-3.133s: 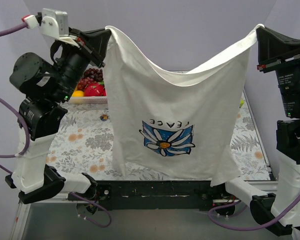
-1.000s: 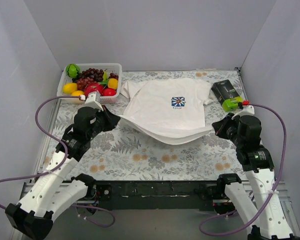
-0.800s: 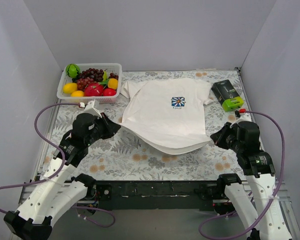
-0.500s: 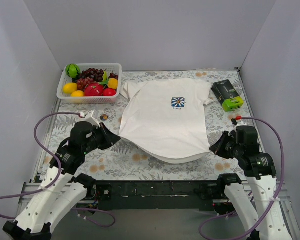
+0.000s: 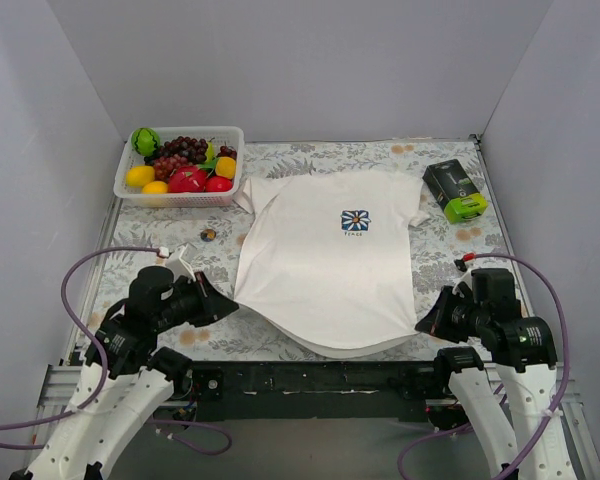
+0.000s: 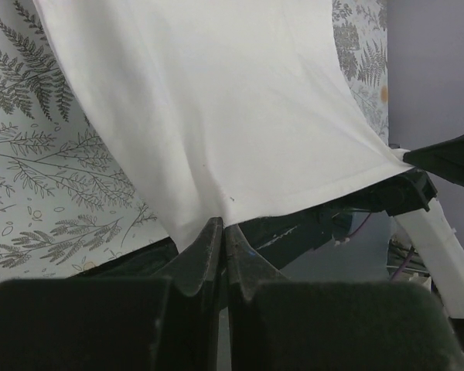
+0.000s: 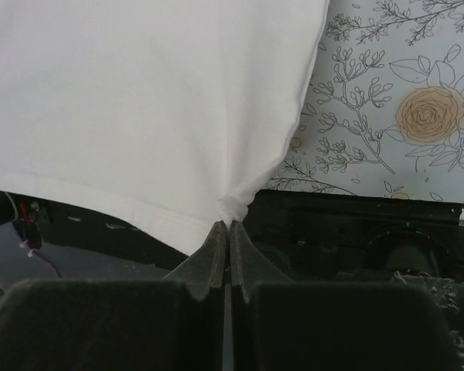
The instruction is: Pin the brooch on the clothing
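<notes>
The clothing (image 5: pixel 325 262), a white T-shirt with a small blue flower logo on its chest, lies with its upper part on the floral tablecloth, hem held up toward the near edge. My left gripper (image 5: pixel 232 303) is shut on the hem's left corner (image 6: pixel 216 209). At the hem's right corner (image 7: pixel 230 209) my right gripper (image 5: pixel 421 325) is shut on the cloth. The hem between them hangs in the air near the table's front edge. The brooch (image 5: pixel 208 235), a tiny dark disc, rests on the tablecloth left of the shirt, just below the basket.
A white basket (image 5: pixel 123 172) of toy fruit stands at the back left. A black and green box (image 5: pixel 454 191) lies at the back right. The black front rail (image 5: pixel 320 380) runs below the hem. Grey walls close in on three sides.
Both arms have come down from holding the shirt up and drawn back toward the near edge, pulling the hem with them, so the shirt's upper part now lies on the table, its hem still held up. Both grips stayed shut.
</notes>
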You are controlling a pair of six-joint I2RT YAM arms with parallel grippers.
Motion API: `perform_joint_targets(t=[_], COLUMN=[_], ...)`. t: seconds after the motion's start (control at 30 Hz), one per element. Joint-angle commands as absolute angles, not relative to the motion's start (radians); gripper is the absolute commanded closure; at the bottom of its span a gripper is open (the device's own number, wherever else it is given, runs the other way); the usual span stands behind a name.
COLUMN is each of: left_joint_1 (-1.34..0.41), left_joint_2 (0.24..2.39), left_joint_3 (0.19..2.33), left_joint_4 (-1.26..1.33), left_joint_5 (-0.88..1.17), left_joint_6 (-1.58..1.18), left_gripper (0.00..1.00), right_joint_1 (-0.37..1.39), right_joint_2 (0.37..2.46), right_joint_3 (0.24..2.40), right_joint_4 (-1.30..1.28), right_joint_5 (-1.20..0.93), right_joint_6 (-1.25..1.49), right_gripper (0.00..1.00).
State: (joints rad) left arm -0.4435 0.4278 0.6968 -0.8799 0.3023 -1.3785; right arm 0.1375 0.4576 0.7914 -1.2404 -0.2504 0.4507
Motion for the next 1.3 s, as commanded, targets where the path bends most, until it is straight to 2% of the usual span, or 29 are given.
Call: perform_joint_targets(t=[0.0, 0.03, 0.07, 0.1, 0.13, 0.17, 0.2, 0.5, 0.7, 0.83, 1.1, 1.27], left_joint_1=[-0.446, -0.446, -0.446, -0.446, -0.445, -0.445, -0.445, -0.446, -0.445, -0.448, -0.506, -0.567], left_joint_2=[0.393, 0.387, 0.376, 0.374, 0.374, 0.377, 0.388, 0.497, 0.719, 0.909, 1.319, 1.466], left_joint_3=[0.735, 0.747, 0.768, 0.779, 0.787, 0.791, 0.793, 0.787, 0.759, 0.827, 0.971, 1.008], left_joint_4=[-0.986, -0.994, -1.000, -1.000, -1.000, -0.996, -0.980, -0.829, -0.619, -0.542, -0.520, -0.531], left_joint_5=[0.341, 0.334, 0.321, 0.299, 0.285, 0.272, 0.267, 0.215, 0.261, 0.218, 0.129, 0.048], left_joint_6=[-1.324, -1.318, -1.313, -1.307, -1.305, -1.305, -1.302, -1.256, -1.261, -1.221, -1.189, -1.226], left_gripper=[0.91, 0.60, 0.51, 0.38, 0.19, 0.09, 0.02, 0.02, 0.02, 0.02, 0.02, 0.02], right_joint_1=[0.135, 0.135, 0.133, 0.133, 0.135, 0.133, 0.133, 0.135, 0.135, 0.137, 0.211, 0.408], right_joint_2=[0.440, 0.440, 0.439, 0.440, 0.442, 0.446, 0.449, 0.489, 0.598, 0.704, 0.946, 1.135], right_joint_3=[0.834, 0.844, 0.865, 0.873, 0.880, 0.888, 0.894, 0.816, 0.727, 0.709, 0.722, 0.755], right_joint_4=[-1.307, -1.308, -1.304, -1.296, -1.287, -1.275, -1.247, -1.040, -0.830, -0.733, -0.601, -0.546], right_joint_5=[-0.262, -0.262, -0.252, -0.242, -0.236, -0.233, -0.235, -0.276, -0.319, -0.308, -0.158, 0.023], right_joint_6=[0.396, 0.393, 0.387, 0.387, 0.380, 0.377, 0.373, 0.391, 0.377, 0.356, 0.334, 0.360], right_gripper=[0.68, 0.56, 0.45, 0.30, 0.26, 0.23, 0.18, 0.14, 0.14, 0.14, 0.13, 0.11])
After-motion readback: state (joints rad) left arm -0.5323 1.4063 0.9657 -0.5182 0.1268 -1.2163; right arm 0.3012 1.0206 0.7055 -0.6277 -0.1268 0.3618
